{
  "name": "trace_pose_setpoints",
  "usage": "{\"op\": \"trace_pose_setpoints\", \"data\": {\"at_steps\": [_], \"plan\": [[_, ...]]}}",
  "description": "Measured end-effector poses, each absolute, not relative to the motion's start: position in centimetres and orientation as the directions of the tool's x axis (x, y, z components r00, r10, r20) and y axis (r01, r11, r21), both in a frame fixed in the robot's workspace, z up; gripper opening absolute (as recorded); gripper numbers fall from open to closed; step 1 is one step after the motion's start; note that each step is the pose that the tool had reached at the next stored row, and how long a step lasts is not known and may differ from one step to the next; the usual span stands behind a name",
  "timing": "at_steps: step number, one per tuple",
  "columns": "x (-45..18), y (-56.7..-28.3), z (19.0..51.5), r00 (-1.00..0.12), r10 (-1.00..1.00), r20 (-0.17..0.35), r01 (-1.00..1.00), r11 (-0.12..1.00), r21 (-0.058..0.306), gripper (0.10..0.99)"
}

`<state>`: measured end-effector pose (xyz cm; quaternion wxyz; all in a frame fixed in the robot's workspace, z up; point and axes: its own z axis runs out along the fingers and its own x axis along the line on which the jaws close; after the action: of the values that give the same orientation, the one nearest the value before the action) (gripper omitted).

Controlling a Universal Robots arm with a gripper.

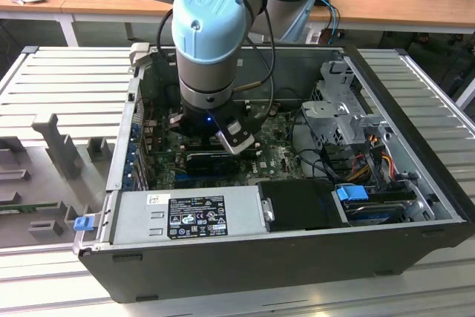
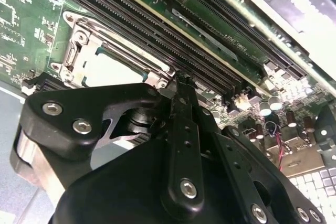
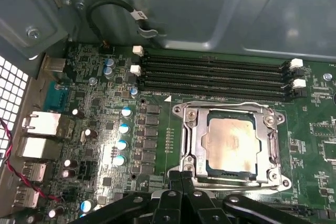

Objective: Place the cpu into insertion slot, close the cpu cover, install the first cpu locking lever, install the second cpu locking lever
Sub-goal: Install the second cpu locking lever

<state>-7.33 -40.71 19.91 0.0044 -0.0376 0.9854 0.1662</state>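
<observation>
Your pincer [image 3: 181, 179] sits low inside the open computer case [image 1: 415, 243], right at one edge of the insertion slot [image 3: 231, 148], and in both wrist views its two black fingers [image 2: 181, 108] come together tip against tip with nothing caught between them. Look in the first wrist view and you find the cpu [image 3: 231, 140] already lying flat in the slot, its pale tan face showing through the square window of the cpu cover [image 3: 195, 142], which lies down over it as a silvery frame. Whether either locking lever is latched you cannot tell from these pictures. What matters for you is the direction: the socket lies ahead and to the right of the fingertips, across the green motherboard [image 3: 105, 129], toward the row of long black memory slots [image 3: 215, 77] that run along the socket's far side. The fingertips rest at or just over the near rim of the cover; whether they touch it is unclear. In the exterior view the arm's blue-capped wrist [image 1: 211, 24] hangs directly over that spot, with the power supply [image 1: 185, 217] nearer the camera.
</observation>
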Motion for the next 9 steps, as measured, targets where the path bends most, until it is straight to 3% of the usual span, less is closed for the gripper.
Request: {"op": "trace_pose_setpoints", "data": {"at_steps": [9], "plan": [[-7.47,-40.71,19.22,-0.997,-0.072,-0.025,-0.076,0.925,0.372,0.106]]}}
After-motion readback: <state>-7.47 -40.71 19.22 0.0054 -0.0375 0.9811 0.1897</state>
